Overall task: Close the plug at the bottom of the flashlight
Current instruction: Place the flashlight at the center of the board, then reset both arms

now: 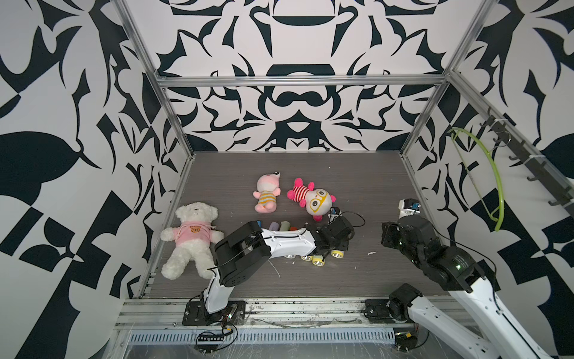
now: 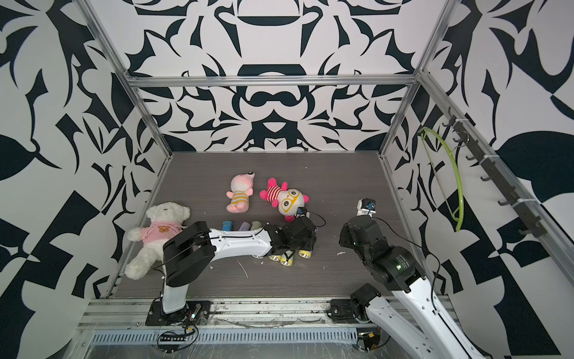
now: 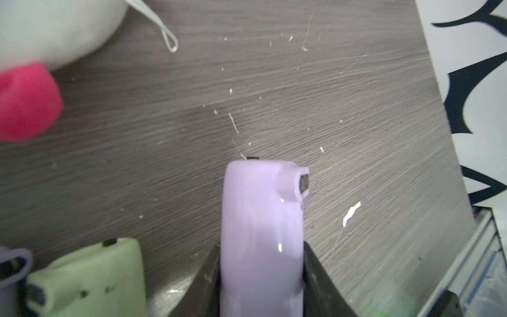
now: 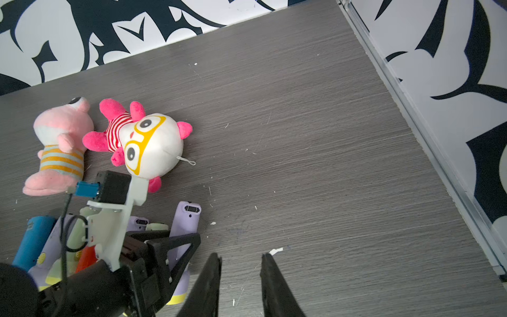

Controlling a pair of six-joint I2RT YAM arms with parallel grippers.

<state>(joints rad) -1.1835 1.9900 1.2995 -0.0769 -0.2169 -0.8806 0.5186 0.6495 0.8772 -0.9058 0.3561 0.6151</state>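
Observation:
A lilac flashlight (image 3: pixel 260 233) lies on the grey table, and my left gripper (image 3: pixel 262 252) is shut on its body with one black finger on each side. At its bottom end a small lilac plug tab (image 3: pixel 290 184) sticks out sideways beside a dark opening. In the right wrist view the same flashlight (image 4: pixel 186 222) shows a dark slot in its end face. Its yellow head (image 1: pixel 338 254) peeks out under the left gripper (image 1: pixel 334 239) in a top view. My right gripper (image 4: pixel 241 256) hangs open to the right of the flashlight, holding nothing.
Several more flashlights lie beside the held one, among them a pale green one (image 3: pixel 90 277) and a blue one (image 4: pixel 33 241). A glasses-faced plush (image 1: pixel 310 199), a pink plush (image 1: pixel 267 194) and a white bear (image 1: pixel 192 236) lie nearby. A green hanger (image 1: pixel 494 180) hangs on the right wall.

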